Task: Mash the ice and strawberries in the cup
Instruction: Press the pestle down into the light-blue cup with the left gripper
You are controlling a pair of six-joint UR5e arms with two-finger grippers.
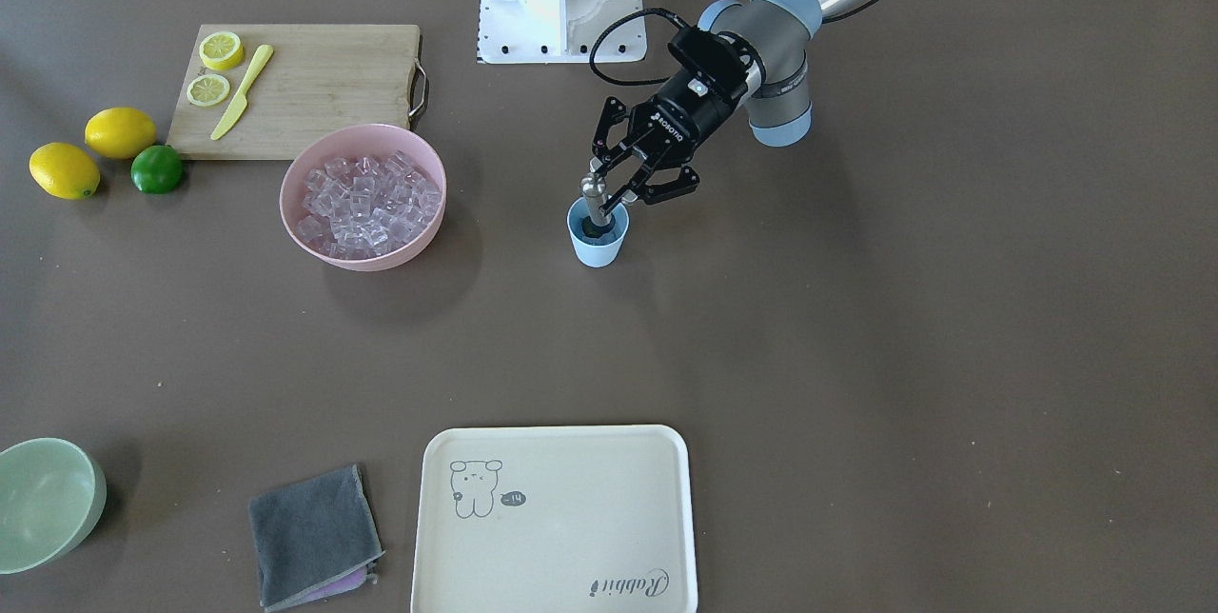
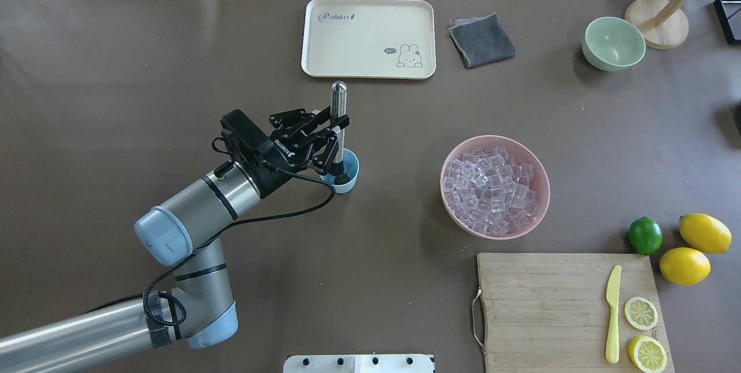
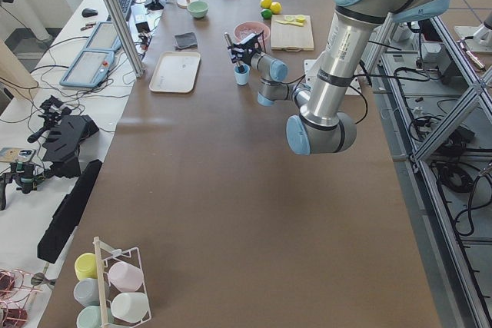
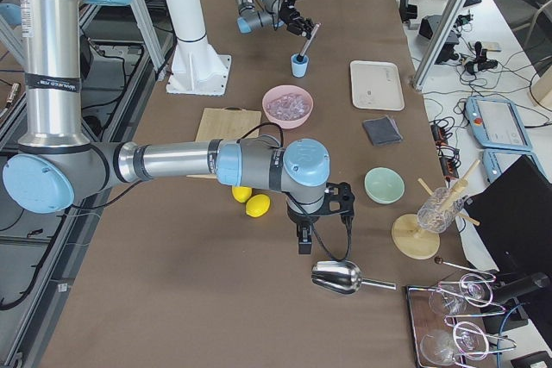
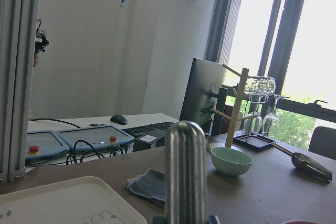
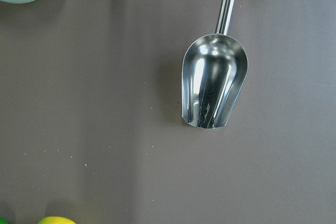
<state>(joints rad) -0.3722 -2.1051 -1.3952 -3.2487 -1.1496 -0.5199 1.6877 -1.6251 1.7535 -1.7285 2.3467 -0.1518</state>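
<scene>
With my left gripper (image 2: 337, 125) clamped on the steel muddler (image 2: 338, 98), its foot down inside the cup (image 1: 598, 249) where dark contents (image 2: 342, 178) show, I'd press straight down, gently, centred off the cup's wall so the unheld cup can't tip.

wall (image 5: 89, 51): white | window (image 5: 310, 40): tall, daylight, greenery outside | table (image 2: 116, 43): brown | desk (image 5: 79, 123): white, monitor (image 5: 202, 90)
</scene>
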